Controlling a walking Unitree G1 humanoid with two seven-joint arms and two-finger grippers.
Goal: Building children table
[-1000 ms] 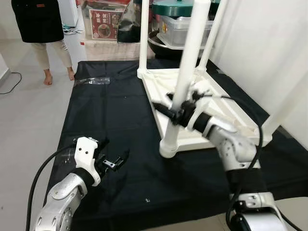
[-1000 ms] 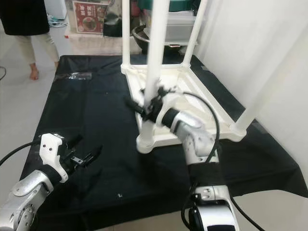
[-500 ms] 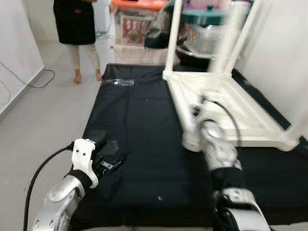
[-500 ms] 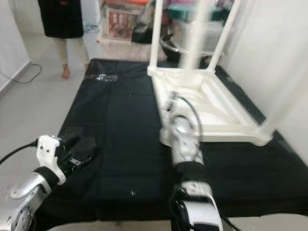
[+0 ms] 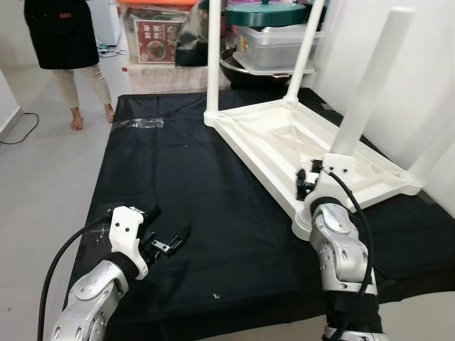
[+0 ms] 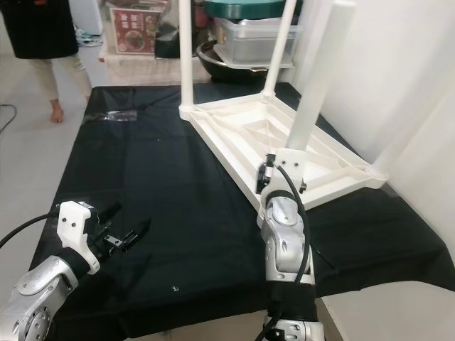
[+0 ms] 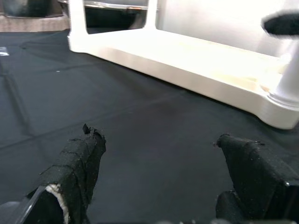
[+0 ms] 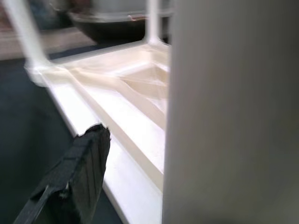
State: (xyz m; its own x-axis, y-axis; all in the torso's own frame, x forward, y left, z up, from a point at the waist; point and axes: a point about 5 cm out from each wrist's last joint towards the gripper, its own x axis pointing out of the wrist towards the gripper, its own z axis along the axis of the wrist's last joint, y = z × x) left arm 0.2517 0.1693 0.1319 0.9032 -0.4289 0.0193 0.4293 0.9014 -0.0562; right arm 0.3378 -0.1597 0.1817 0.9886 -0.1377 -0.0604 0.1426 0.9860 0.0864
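My left gripper is hovering low over the black cloth near the front left corner, fingers spread wide with nothing between them. In its wrist view the two taped fingers sit apart above bare cloth, well short of the table.

My right gripper is raised at the near corner of the upside-down white table, right up against the nearest leg. In its wrist view that leg blocks most of the frame and I can make out one black finger beside it, so I can't tell if it's gripping or open.

Compared to a second ago, the right arm has pulled back from its reach across the frame and now stands upright at that corner. The left one has barely budged.

Farther out, the table lies on the right side of the cloth with its legs pointing up. A clear plastic bag lies on the far left of the cloth. Beyond that are storage bins with a green lid, and a person standing on the floor at the far left.
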